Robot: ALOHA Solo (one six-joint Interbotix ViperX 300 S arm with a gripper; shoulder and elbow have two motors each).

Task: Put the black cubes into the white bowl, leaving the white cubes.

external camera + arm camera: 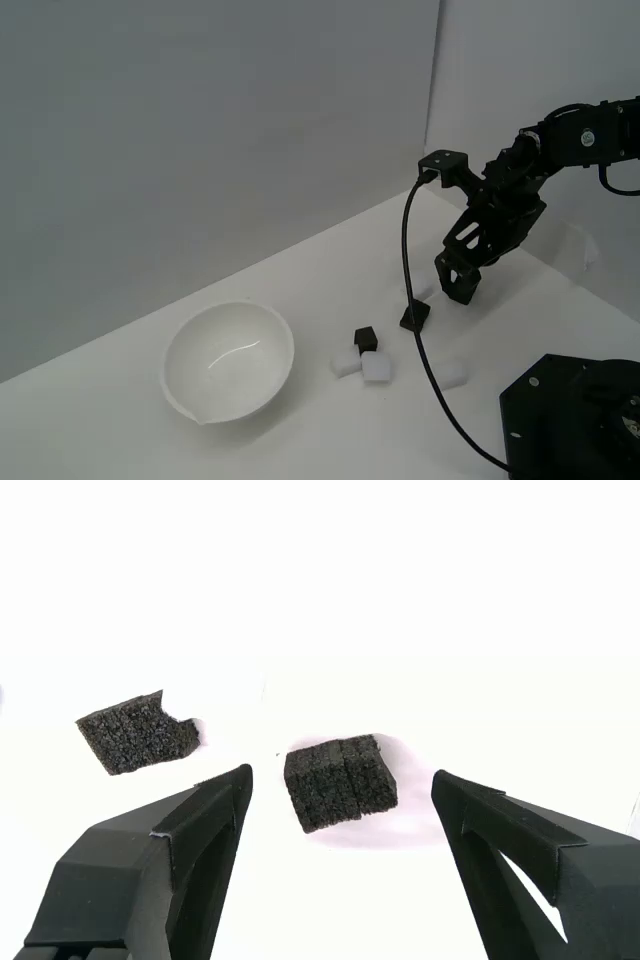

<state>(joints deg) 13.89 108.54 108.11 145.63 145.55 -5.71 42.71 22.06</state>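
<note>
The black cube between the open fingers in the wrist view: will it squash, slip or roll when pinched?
The black cube has a coarse, porous, foam-like surface, so it probably gives a little under pressure and weighs little. That rough texture should grip rather than slip. Its flat faces make rolling unlikely, though a light block may skid if nudged. The tool is open around it.

One round, deep, glossy white bowl is sitting at the exterior view's left. Two small matte black foam cubes are showing to its right, side by side but apart. Three small white soft-edged cubes are showing clearly nearer the camera. A possible fourth, farther back, is looking too faint to count.
</note>
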